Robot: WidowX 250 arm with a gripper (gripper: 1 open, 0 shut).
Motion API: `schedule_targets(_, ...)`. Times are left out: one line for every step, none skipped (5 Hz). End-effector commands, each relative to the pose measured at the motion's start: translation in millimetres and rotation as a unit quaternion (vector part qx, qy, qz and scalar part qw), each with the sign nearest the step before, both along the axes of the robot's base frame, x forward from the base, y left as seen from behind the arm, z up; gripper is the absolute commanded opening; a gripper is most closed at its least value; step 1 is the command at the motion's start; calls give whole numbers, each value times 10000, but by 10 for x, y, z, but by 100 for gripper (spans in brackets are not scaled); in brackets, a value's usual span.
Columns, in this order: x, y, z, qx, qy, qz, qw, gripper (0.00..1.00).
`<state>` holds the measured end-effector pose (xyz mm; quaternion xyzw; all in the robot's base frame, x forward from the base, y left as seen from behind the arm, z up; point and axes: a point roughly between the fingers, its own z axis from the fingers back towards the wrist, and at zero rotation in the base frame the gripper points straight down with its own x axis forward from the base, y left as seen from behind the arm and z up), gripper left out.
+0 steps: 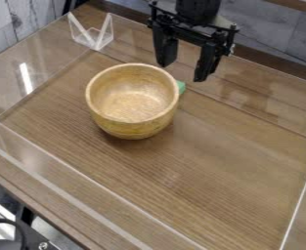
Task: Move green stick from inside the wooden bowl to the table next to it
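The wooden bowl (133, 100) stands on the table (207, 166), left of centre, and its inside looks empty. Only a small piece of the green stick (179, 86) shows. It sits low, just outside the bowl's far right wall, and the rim hides the rest. I cannot tell whether it touches the bowl. My gripper (182, 68) hangs right above the green stick with its two black fingers (203, 66) spread apart. It is open and holds nothing.
Clear acrylic walls (38, 59) run around the table's edges. A clear bracket (90, 34) stands at the back left corner. The tabletop stretches right of and in front of the bowl.
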<state>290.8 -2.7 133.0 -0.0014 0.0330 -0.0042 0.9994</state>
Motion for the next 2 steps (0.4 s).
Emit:
schedule_targets(103, 83, -44, 16, -274, -8, 9996, 100)
schedule_targets(76, 161, -16, 6, -521, -41, 9986, 100)
